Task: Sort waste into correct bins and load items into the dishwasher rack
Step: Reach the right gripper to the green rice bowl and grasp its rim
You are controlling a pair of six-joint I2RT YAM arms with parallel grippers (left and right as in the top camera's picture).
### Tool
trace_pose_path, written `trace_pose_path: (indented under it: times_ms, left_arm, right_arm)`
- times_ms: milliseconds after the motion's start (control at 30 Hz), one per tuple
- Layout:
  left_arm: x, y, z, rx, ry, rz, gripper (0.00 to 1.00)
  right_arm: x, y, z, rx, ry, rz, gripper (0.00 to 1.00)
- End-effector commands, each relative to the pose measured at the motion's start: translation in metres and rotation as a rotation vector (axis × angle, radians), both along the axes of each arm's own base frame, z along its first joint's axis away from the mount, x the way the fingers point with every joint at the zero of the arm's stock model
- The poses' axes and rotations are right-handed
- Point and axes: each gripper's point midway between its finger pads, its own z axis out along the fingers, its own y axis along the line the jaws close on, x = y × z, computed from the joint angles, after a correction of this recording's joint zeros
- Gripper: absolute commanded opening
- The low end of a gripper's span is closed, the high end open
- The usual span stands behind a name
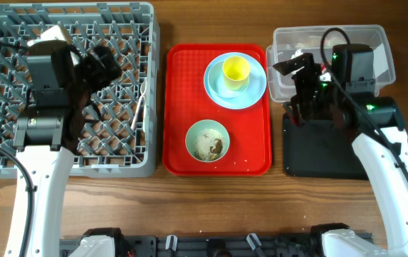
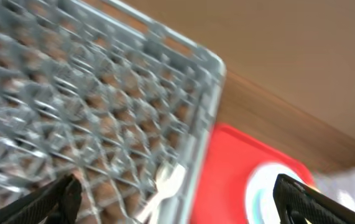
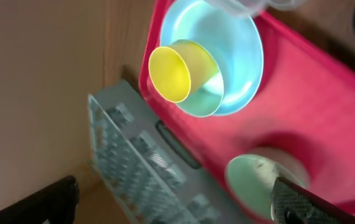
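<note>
The grey dishwasher rack (image 1: 3,153) fills the left side. White plastic cutlery (image 1: 143,100) lies in it near its right wall; the left wrist view shows a fork (image 2: 168,182) there. My left gripper (image 1: 109,63) hovers over the rack, open and empty (image 2: 177,205). The light blue plate (image 1: 255,91) holds the yellow cup (image 1: 236,70) on the red tray (image 1: 178,86). The mint-green bowl (image 1: 207,139) holds whitish-brown food scraps. My right gripper (image 1: 298,75) is open and empty (image 3: 174,205) between the clear tub (image 1: 375,39) and the black tray (image 1: 325,150). The red wrapper is out of view.
The right wrist view shows the cup (image 3: 174,71), the plate (image 3: 233,50), the bowl (image 3: 258,180) and the rack's edge (image 3: 133,168). Something white lies in the clear tub (image 1: 300,51). Bare wooden table runs along the front edge.
</note>
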Motion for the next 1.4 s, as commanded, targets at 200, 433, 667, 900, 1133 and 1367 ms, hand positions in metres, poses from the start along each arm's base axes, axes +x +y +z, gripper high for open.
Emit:
trace_pose_path:
  times_ms: [200,433,667,900,1133,1367]
  left_arm:
    - [-0.038,-0.040,-0.039,-0.159,0.232,-0.161,1.00]
    - [-0.040,-0.039,-0.047,-0.158,0.266,-0.153,1.00]
    - [-0.040,-0.039,-0.047,-0.158,0.266,-0.153,1.00]
    - [-0.040,-0.039,-0.047,-0.159,0.267,-0.152,1.00]
    - [-0.040,-0.039,-0.047,-0.158,0.267,-0.153,1.00]
    - [-0.042,-0.007,-0.053,0.002,0.283,-0.098,1.00]
  right_arm:
    - [0.001,0.002,-0.003,0.371,0.305,-0.448,1.00]
    - [0.001,0.002,-0.003,0.400,0.329,-0.486,1.00]
    - [0.013,-0.012,-0.001,0.040,0.034,-0.174,1.00]
    - [-0.008,-0.002,-0.019,-0.664,-0.353,0.735,1.00]
    - [-0.037,0.005,-0.033,-0.644,-0.324,0.922,1.00]
    - [-0.056,0.096,-0.022,-0.585,-0.465,1.067,0.82]
